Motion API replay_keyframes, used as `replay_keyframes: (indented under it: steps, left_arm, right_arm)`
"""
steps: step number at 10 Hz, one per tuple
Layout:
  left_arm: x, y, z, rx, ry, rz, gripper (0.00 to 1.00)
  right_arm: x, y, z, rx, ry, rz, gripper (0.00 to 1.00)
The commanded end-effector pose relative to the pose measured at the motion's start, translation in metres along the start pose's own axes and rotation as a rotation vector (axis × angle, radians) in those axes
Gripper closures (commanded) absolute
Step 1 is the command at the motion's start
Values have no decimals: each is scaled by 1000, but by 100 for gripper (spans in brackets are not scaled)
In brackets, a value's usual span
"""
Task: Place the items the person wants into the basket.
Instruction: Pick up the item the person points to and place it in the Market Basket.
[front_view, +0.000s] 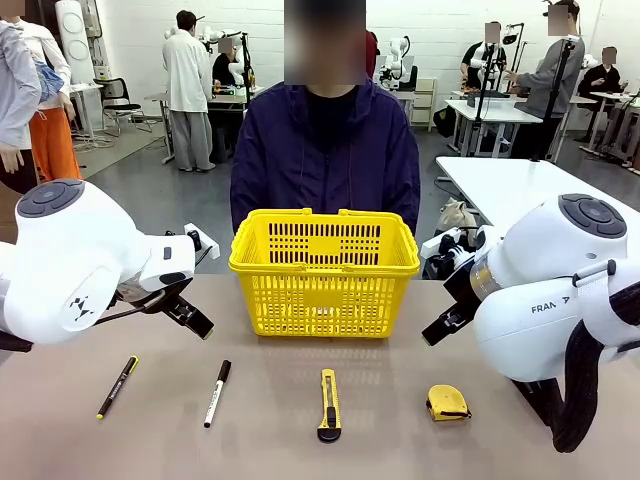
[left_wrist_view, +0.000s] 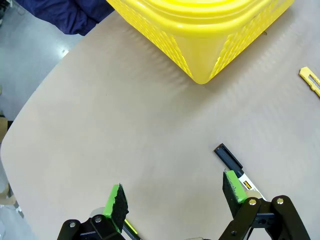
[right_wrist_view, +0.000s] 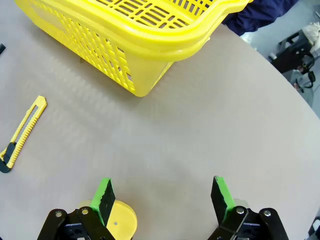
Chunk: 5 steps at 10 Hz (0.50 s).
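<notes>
The yellow basket (front_view: 323, 270) stands mid-table in front of the person (front_view: 325, 150), whose hands are hidden behind it. Along the near edge lie a black pen with yellow ends (front_view: 118, 386), a white marker (front_view: 217, 392), a yellow-and-black utility knife (front_view: 329, 404) and a yellow tape measure (front_view: 448, 402). My left gripper (left_wrist_view: 175, 197) hovers open above the table left of the basket (left_wrist_view: 210, 35), with the marker (left_wrist_view: 235, 167) by one finger. My right gripper (right_wrist_view: 162, 194) hangs open right of the basket (right_wrist_view: 135, 40), the tape measure (right_wrist_view: 117, 220) just under its left finger and the knife (right_wrist_view: 22, 135) farther off.
The tan table (front_view: 300, 440) has bare room between the basket and the row of items. Both white arms flank the basket: left arm (front_view: 70, 260), right arm (front_view: 550, 290). Other people and tables stand far behind the person.
</notes>
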<state>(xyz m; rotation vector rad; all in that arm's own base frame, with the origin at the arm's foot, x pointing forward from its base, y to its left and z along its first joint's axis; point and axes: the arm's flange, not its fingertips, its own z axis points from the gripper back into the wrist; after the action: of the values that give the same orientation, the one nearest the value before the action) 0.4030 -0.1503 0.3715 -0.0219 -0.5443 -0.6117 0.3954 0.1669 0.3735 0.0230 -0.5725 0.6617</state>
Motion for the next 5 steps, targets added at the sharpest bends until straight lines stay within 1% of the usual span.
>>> replay_keyframes:
  steps: [1, 5]
  left_arm:
    - [0, 0, 0, 0, 0, 0, 0]
    - [0, 0, 0, 0, 0, 0, 0]
  right_arm:
    - [0, 0, 0, 0, 0, 0, 0]
    - [0, 0, 0, 0, 0, 0, 0]
